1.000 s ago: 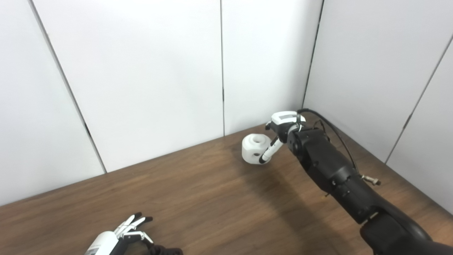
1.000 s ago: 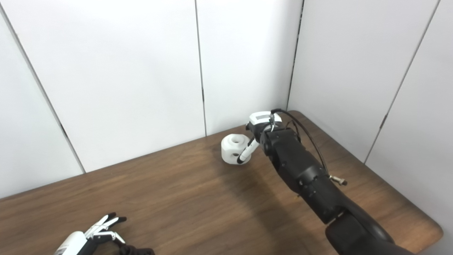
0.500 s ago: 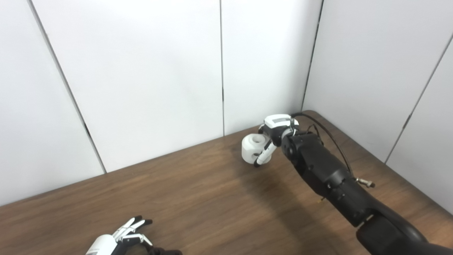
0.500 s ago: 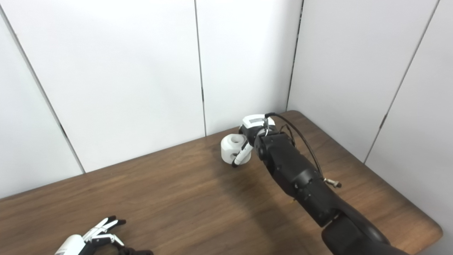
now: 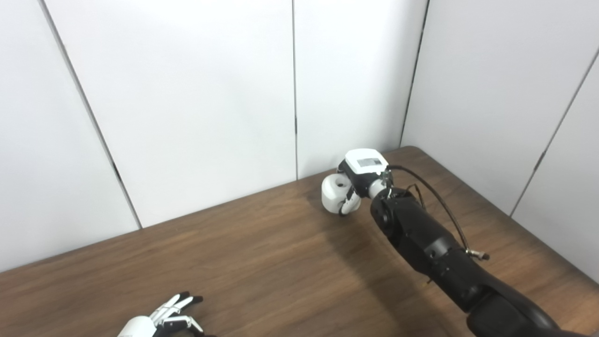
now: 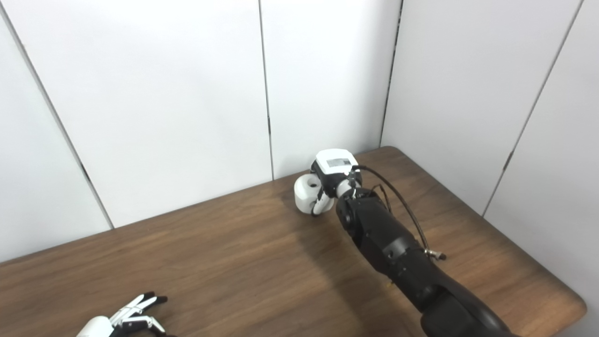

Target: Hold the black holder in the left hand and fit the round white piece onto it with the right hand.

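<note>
the round white piece (image 5: 335, 194) sits at the far side of the table (image 5: 262, 262), close to the wall panels (image 5: 201, 103), its centre hole still facing mostly up. my right hand (image 5: 358, 180) is wrapped on the piece's right side, the thumb lying across its front face, fingers hidden behind it. i log this hand as clenched on the piece. whether the piece is clear of the wood or resting on it, i cannot tell from either eye view.

relative to the piece, my right forearm (image 5: 421, 238) runs back toward me and rightward, its cable (image 5: 435, 199) arching just right of the wrist.

my left hand (image 5: 161, 320) is well away from the piece, at the near edge of the view, lying low over the table with fingers spread and the black holder in them. only a sliver of the holder shows by the thumb at the bottom edge, so i judge the holding half of the task already started, with most of the holder out of frame.

room to move: behind the piece the wall is near, so i would not pull back that way. right of the piece the table runs to a rounded corner (image 6: 573, 304) and the side wall. toward me and leftward from the piece lies the broad stretch of wood between the hands, which i judge the sensible path for bringing the piece in.
</note>
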You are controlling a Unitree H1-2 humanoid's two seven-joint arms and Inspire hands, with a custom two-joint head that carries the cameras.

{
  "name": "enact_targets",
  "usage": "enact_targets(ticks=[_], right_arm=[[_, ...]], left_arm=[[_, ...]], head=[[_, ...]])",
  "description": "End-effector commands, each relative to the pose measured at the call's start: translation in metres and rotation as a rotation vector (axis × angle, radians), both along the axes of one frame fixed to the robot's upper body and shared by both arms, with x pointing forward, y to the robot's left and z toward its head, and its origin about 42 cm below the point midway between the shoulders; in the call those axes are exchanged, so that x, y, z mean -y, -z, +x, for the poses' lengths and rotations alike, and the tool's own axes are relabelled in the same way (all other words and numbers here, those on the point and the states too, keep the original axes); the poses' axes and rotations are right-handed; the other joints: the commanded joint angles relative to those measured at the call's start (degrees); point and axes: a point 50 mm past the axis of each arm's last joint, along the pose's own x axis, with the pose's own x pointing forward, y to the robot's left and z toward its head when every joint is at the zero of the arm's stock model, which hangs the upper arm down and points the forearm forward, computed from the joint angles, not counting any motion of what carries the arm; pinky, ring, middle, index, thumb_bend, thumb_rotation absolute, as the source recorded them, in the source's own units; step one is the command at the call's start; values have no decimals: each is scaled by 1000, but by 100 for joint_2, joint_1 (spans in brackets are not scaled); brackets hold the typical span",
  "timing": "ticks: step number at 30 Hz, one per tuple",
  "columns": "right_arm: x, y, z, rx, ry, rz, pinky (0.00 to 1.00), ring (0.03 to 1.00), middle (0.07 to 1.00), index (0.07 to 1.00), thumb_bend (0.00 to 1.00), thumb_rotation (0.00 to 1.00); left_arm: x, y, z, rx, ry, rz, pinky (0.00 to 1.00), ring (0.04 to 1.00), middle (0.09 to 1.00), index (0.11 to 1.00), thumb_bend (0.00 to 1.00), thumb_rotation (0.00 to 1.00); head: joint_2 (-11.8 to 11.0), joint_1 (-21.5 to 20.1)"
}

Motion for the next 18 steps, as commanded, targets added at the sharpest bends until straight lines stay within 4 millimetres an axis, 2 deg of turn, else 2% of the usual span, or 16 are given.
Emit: enact_targets(ticks=[1,9,18], right_arm=[[3,-18,6,83,-27,-25,997,827,760,485,521,142],[7,-13,5,109,-42,-47,983,807,731,484,521,139],[5,-28,-3,144,-87,-30,968,814,733,483,522,142]], left_arm=[[-12,31,-24,-159,17,131,906,968,911,486,522,54],[-11,25,-25,-171,13,147,890,963,913,487,522,52],[-7,21,-24,-168,23,138,857,953,904,486,522,52]], head=[[9,-2],[55,31],[241,566]])
